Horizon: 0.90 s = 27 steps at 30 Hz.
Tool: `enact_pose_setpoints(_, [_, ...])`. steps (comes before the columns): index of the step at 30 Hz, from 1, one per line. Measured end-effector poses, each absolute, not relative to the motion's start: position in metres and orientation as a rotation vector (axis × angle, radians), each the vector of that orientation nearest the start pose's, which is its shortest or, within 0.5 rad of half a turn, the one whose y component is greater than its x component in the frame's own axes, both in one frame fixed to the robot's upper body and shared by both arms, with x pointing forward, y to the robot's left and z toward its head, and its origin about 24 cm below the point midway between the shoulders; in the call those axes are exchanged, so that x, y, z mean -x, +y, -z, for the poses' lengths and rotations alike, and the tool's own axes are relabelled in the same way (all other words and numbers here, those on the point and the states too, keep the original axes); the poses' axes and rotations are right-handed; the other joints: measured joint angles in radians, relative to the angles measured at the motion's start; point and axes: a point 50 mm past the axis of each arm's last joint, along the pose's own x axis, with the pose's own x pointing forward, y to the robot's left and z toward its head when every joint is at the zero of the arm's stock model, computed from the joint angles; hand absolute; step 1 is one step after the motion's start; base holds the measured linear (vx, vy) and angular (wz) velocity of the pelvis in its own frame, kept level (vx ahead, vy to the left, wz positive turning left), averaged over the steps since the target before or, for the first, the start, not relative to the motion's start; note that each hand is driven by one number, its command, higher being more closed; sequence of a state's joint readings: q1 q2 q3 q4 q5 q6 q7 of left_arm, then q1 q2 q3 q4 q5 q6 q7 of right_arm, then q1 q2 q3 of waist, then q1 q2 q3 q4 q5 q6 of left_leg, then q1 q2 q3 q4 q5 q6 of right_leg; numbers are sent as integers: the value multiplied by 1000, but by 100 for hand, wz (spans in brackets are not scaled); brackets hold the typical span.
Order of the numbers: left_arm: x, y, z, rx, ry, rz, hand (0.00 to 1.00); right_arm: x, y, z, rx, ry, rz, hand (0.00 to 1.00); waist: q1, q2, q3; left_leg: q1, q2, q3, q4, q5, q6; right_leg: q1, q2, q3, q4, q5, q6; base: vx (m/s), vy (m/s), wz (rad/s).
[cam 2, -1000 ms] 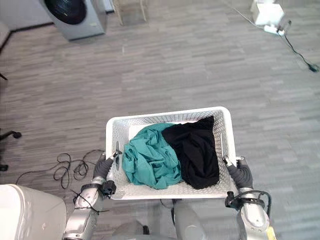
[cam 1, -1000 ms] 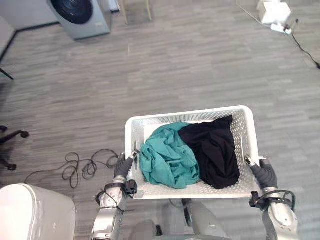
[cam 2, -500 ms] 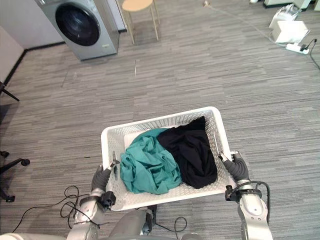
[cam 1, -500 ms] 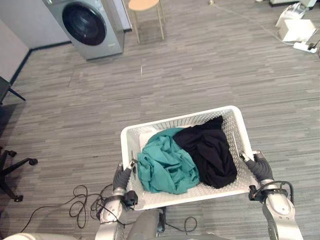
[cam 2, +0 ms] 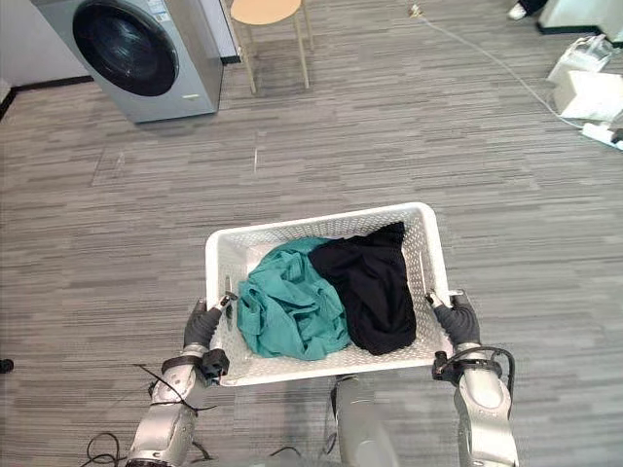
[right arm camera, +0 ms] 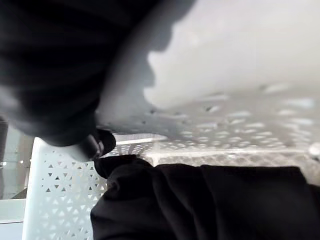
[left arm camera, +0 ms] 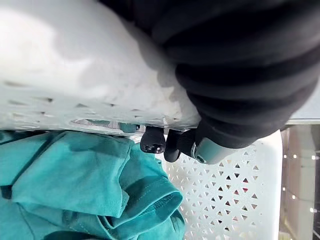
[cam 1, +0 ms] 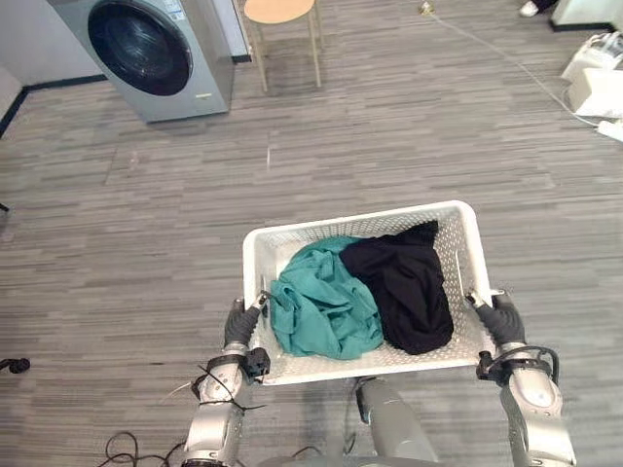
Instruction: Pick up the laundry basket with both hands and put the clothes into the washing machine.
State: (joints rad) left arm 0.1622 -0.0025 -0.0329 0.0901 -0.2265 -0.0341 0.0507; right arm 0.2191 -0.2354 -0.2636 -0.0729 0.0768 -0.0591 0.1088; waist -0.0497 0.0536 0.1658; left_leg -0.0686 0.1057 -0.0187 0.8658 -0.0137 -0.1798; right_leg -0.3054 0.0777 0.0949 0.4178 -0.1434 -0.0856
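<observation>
White perforated plastic laundry basket is carried level above the grey wood-grain floor, between the two hands. It holds a crumpled teal garment on its left side and a black garment on its right; the two touch at the middle.

The left hand grips the basket's left rim. Its wrist view shows dark-tipped fingers hooked over the rim into the basket, just beside the teal cloth. The right hand grips the right rim. Its wrist view shows a curled fingertip inside the wall, against the black cloth.

The eye views add a grey front-loading washing machine, well apart at the far left, with a wooden stool beside it.
</observation>
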Motion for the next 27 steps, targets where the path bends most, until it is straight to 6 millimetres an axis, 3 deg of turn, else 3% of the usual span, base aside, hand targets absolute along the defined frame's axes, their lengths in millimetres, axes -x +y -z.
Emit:
enact_pose_setpoints(1, [-213, 152, 13, 232, 217, -94, 100, -200, -262, -41, 213, 50, 171, 100, 10, 0, 1, -28, -1, 2, 65, -9, 4, 36, 3, 3, -15, -9, -2, 460, -163, -8])
enact_pose_setpoints(3, [-208, 151, 16, 255, 225, -104, 100, -203, -264, -46, 237, 42, 152, 100, 33, -4, 3, -95, 2, 55, 137, -76, 53, 145, 4, 21, -73, -24, -10, 454, -101, -18])
enact_pose_setpoints(4, [-207, 149, 16, 285, 220, -112, 100, -208, -266, -53, 265, 23, 134, 100, 48, 2, -1, -182, -14, 85, 46, -160, 87, 215, -5, 25, -125, -38, -21, 415, -41, -14])
enact_pose_setpoints(5, [-207, 148, 16, 291, 220, -113, 100, -209, -266, -54, 269, 20, 132, 100, 49, 2, -1, -197, -20, 85, 18, -168, 86, 223, -7, 27, -130, -41, -22, 467, -17, -15])
enact_pose_setpoints(6, [-207, 146, 16, 308, 219, -117, 100, -214, -269, -58, 287, 11, 125, 100, 59, 8, -4, -247, -43, 78, -136, -183, 87, 252, -9, 36, -153, -55, -20, 392, 20, -15])
enact_pose_setpoints(7, [-206, 146, 17, 313, 221, -119, 100, -219, -268, -60, 297, 14, 111, 100, 66, 16, -9, -266, -64, 60, -356, -173, 73, 292, -11, 45, -188, -60, -18, 413, 35, -15])
enact_pose_setpoints(8, [-205, 147, 17, 315, 223, -123, 100, -221, -268, -60, 300, 15, 105, 100, 66, 23, -12, -270, -71, 46, -468, -156, 57, 318, -11, 45, -213, -62, -17, 447, 63, -10])
enact_pose_setpoints(9, [-204, 146, 17, 319, 223, -127, 100, -225, -267, -60, 303, 16, 95, 100, 66, 44, -19, -303, -70, 20, -615, -132, 18, 370, -1, 47, -255, -68, -10, 369, 69, -4])
enact_pose_setpoints(11, [-200, 146, 17, 325, 223, -140, 100, -229, -267, -58, 301, 30, 74, 100, 71, 57, -24, -357, -81, 28, -621, -126, 15, 444, 6, 54, -284, -114, 1, 548, 157, -23])
enact_pose_setpoints(12, [-195, 148, 21, 322, 244, -158, 100, -227, -264, -54, 298, 43, 62, 100, 85, 48, -33, -352, -111, 35, -604, -64, 76, 493, -15, 63, -278, -158, 29, 528, 175, -47])
enact_pose_setpoints(13, [-191, 150, 23, 320, 257, -173, 100, -226, -261, -51, 297, 54, 50, 100, 96, 36, -51, -345, -126, 42, -599, -13, 114, 500, -33, 79, -260, -180, 54, 776, 231, -59])
enact_pose_setpoints(14, [-186, 155, 27, 318, 273, -197, 100, -225, -256, -48, 296, 63, 26, 100, 106, 29, -80, -331, -145, 71, -609, 82, 186, 483, -50, 115, -175, -204, 94, 598, 149, -28])
enact_pose_setpoints(15, [-186, 158, 26, 305, 270, -206, 100, -225, -253, -42, 271, 75, 30, 100, 88, -7, -92, -302, -191, 94, -620, 79, 208, 424, -78, 125, -24, -214, 136, 908, 182, 2])
enact_pose_setpoints(16, [-186, 158, 26, 293, 270, -203, 100, -225, -254, -41, 263, 79, 37, 100, 84, -10, -94, -285, -203, 88, -632, 72, 227, 393, -83, 127, 66, -206, 199, 588, 79, 53])
enact_pose_setpoints(17, [-188, 159, 26, 282, 270, -196, 100, -225, -254, -38, 252, 89, 42, 100, 70, -19, -90, -257, -227, 70, -646, 60, 243, 336, -79, 127, 220, -157, 322, 812, 60, 75])
enact_pose_setpoints(18, [-192, 162, 23, 266, 264, -191, 100, -226, -251, -35, 233, 96, 39, 100, 57, -36, -79, -185, -244, 22, -696, 52, 255, 220, -60, 127, 477, -76, 340, 622, 31, 72])
enact_pose_setpoints(19, [-192, 163, 24, 264, 268, -200, 100, -227, -250, -34, 228, 97, 34, 100, 61, -39, -77, -156, -245, 12, -712, 49, 259, 184, -57, 118, 548, -94, 307, 717, 35, 57])
enact_pose_setpoints(21, [-191, 166, 24, 255, 270, -223, 100, -229, -246, -30, 217, 107, 25, 100, 65, -27, -72, -42, -215, -23, -728, 21, 275, 75, -65, 55, 634, -175, 159, 531, 27, 23])
enact_pose_setpoints(23, [-192, 170, 21, 245, 249, -233, 100, -232, -242, -33, 215, 88, 11, 100, 62, -14, -72, 14, -164, -35, -728, -11, 268, -17, -65, 14, 523, -204, 113, 454, -39, 11])
enact_pose_setpoints(24, [-195, 170, 18, 243, 234, -230, 100, -233, -242, -37, 216, 64, 11, 100, 60, -17, -72, 30, -148, -37, -727, -23, 254, -60, -63, 18, 415, -200, 120, 505, -143, 27])
enact_pose_setpoints(25, [-198, 169, 15, 248, 218, -225, 100, -234, -243, -41, 220, 39, 17, 100, 50, -14, -68, 52, -118, -47, -726, -68, 239, -96, -58, 36, 218, -167, 153, 494, -221, 40])
enact_pose_setpoints(26, [-201, 169, 13, 249, 207, -221, 100, -235, -243, -43, 216, 33, 20, 100, 38, -22, -64, 71, -104, -59, -727, -109, 214, -97, -61, 62, 38, -97, 196, 418, -226, 51])
enact_pose_setpoints(27, [-203, 171, 12, 240, 201, -217, 100, -236, -243, -43, 210, 30, 22, 100, 31, -55, -58, 94, -113, -64, -728, -139, 196, -81, -89, 105, -148, 2, 228, 403, -269, 60])
